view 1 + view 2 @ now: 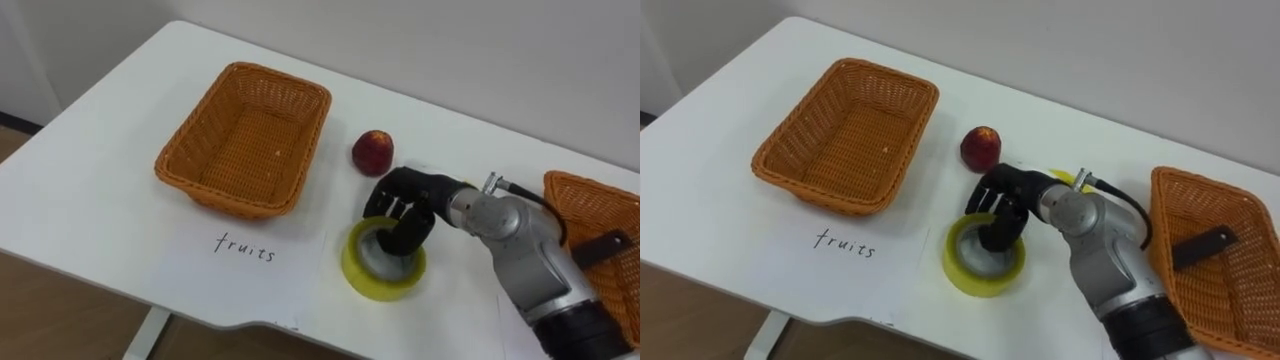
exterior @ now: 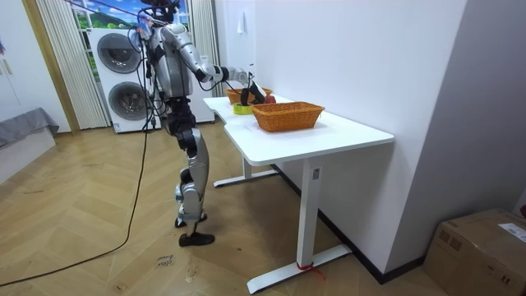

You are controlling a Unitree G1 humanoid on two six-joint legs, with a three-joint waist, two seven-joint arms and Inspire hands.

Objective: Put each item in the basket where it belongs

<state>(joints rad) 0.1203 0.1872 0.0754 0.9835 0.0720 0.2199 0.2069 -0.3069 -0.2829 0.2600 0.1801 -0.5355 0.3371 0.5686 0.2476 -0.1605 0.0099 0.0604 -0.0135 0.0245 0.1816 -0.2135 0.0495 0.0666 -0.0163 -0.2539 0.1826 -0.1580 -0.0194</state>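
Right hand (image 1: 405,205) is at the yellow tape roll's (image 1: 362,276) far rim, its grip unreadable, near the table's (image 1: 90,205) front edge.

We cannot read the grip of the black right hand (image 1: 405,205): its lower part is sunk in the hole of the yellow tape roll (image 1: 362,272). The orange wicker basket (image 1: 590,200) at the right is cut by the picture's edge, and the arm covers its near corner. The dark flat piece (image 1: 603,247) inside it and a yellow scrap (image 1: 1064,177) behind the wrist we cannot name
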